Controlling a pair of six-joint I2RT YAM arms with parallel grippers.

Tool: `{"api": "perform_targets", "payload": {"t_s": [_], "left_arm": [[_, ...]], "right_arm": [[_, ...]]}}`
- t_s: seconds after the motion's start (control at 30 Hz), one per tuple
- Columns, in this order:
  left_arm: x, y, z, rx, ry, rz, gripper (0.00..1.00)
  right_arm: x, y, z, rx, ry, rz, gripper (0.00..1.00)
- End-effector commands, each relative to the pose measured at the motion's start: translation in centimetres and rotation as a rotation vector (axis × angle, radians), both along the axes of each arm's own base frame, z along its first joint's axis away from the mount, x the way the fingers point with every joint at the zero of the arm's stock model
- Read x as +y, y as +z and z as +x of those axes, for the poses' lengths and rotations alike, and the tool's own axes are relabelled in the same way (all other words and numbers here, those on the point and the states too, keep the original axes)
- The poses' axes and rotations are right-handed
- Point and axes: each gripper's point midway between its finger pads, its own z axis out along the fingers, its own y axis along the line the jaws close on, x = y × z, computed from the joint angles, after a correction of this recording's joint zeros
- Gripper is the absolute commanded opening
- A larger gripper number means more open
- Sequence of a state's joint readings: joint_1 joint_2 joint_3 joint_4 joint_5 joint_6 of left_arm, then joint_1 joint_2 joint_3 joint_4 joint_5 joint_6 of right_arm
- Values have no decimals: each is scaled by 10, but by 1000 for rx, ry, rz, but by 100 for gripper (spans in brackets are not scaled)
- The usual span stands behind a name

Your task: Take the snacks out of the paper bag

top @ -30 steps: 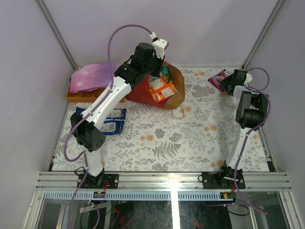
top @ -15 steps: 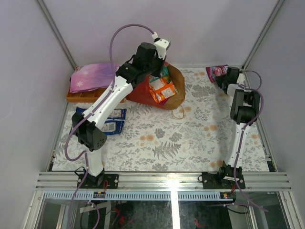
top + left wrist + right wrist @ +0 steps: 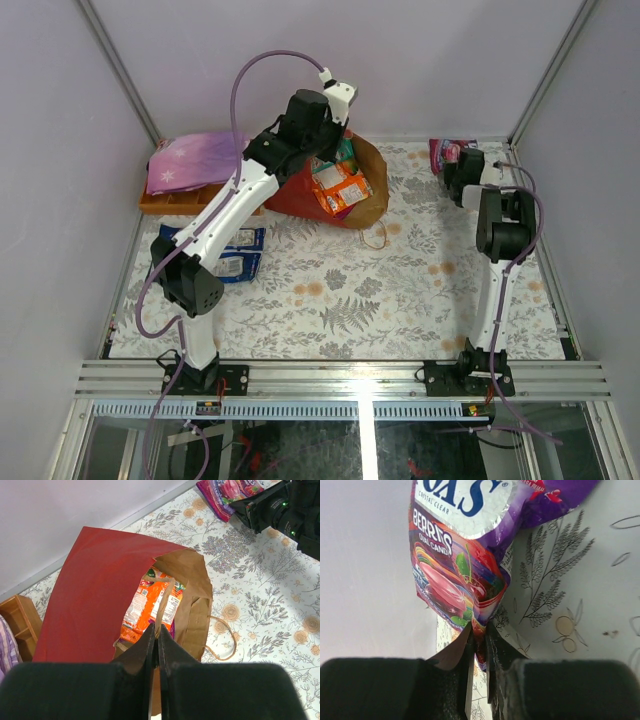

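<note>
Far-right corner of the floral-print table [image 3: 350, 300]: my right gripper [image 3: 479, 640], fingers drawn narrow, pinches the bottom seam of a purple-magenta foil candy packet [image 3: 460, 570]. The packet is well apart from the red paper carrier bag [image 3: 95, 590]. I can't tell if it's touching the tabletop.

Handling, my read: the packet is light, crinkly and slick, so flat faces would slide. The crimped end seam is the spot to hold, which is approx. where I have it. A hard squeeze could crush the candy.

Its long axis runs straight out from my fingertips, w/ the printed face toward my wrist cam and the top end pointing right, along the back wall.

Back-centre: my left gripper [image 3: 156, 630], fingers pressed together, is clamped on the bag's thin brown loop handle [image 3: 162, 605]. The bag lies over on its side, w/ its mouth gaping toward the right arm's side and an orange foil packet [image 3: 145, 605] showing inside. The bag is soft paper that prob. tears at the handle if yanked.
</note>
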State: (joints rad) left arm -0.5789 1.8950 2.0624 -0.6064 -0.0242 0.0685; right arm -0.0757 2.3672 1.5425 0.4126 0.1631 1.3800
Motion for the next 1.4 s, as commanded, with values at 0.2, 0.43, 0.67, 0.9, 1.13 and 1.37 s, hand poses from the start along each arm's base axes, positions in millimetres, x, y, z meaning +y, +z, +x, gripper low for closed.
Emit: {"api": "perform_targets", "payload": {"t_s": [0.2,0.43,0.67,0.9,1.13,1.37], "left_arm": [[-7,19,-6,-39,-27,-13,0],[-10,17,-7,-36,-28,-8,0],[-10,17,-8,-38,-28,-4,0],[-12,16,-9,-34,-37,-1,0],[-14,19,-9,-41,-46,-2,0],[-13,24,-11,-56,-56,3,0]], "right_arm": [[-50,32,-18,-39,-139,-32,10],[-66,35,-14,-35,-113,-54,10],[-73,37,-2,20,-1,-83,10],[-75,37,-11,33,83,-100,21],[-53,64,-14,2,243,-129,73],[-52,71,-46,84,258,-191,81]]}}
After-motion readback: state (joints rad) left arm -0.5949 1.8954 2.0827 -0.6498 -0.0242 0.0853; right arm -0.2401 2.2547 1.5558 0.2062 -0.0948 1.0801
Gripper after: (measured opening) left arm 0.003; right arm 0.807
